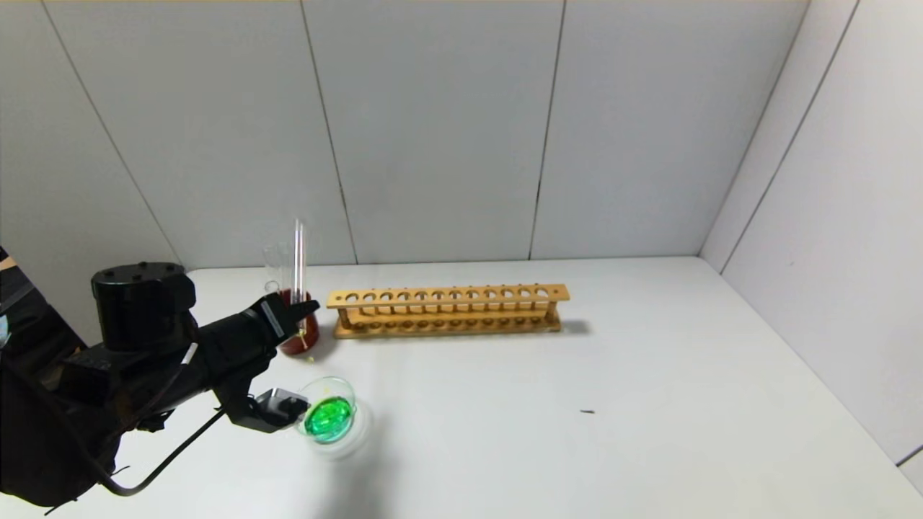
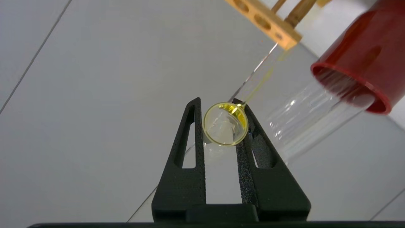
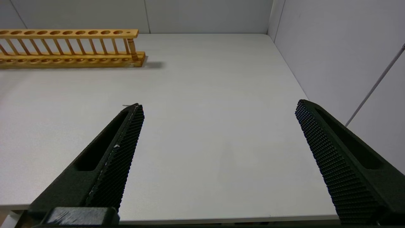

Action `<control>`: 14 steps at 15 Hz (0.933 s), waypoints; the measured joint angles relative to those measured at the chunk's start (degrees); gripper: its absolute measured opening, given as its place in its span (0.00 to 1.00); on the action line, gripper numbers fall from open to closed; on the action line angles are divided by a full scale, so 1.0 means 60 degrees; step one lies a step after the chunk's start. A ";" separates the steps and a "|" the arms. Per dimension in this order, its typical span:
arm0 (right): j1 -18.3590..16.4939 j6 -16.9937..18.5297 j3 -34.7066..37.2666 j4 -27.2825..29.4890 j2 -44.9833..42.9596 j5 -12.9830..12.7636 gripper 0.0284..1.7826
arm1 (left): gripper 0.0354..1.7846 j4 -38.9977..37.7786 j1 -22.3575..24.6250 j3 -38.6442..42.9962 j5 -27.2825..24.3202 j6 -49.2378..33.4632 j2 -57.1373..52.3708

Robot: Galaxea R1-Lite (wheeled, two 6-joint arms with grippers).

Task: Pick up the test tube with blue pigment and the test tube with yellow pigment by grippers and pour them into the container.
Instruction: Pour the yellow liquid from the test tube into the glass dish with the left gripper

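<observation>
My left gripper (image 1: 303,311) (image 2: 216,101) is shut on the test tube with yellow pigment (image 1: 298,252) (image 2: 225,123). The tube is nearly drained and only a yellow film clings inside it. It is tipped well over at the dark red cup (image 1: 308,336) (image 2: 357,63). The left wrist view shows it end-on, as a yellow-edged ring between the fingers. The container (image 1: 339,383), a clear round dish, sits just in front of that arm and holds bright green liquid. The test tube with blue pigment is out of view. My right gripper (image 3: 219,104) hangs open and empty over bare table.
Colourless clear tubes (image 1: 274,267) (image 2: 310,114) stand in the red cup. An empty wooden tube rack (image 1: 447,310) (image 3: 69,47) lies across the back middle of the white table. Grey walls close the back and right sides. A small dark speck (image 1: 588,411) lies mid-table.
</observation>
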 joint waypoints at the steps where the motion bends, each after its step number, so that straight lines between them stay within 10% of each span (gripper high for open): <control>1: 0.0000 0.0000 0.0000 0.0004 0.0000 0.0004 0.98 | 0.17 -0.0106 -0.0004 0.0102 0.0069 0.0098 -0.0051; 14: 0.0000 0.0000 0.0000 0.0004 0.0000 0.0004 0.98 | 0.17 -0.0567 -0.0028 0.0502 0.0116 0.0658 -0.0486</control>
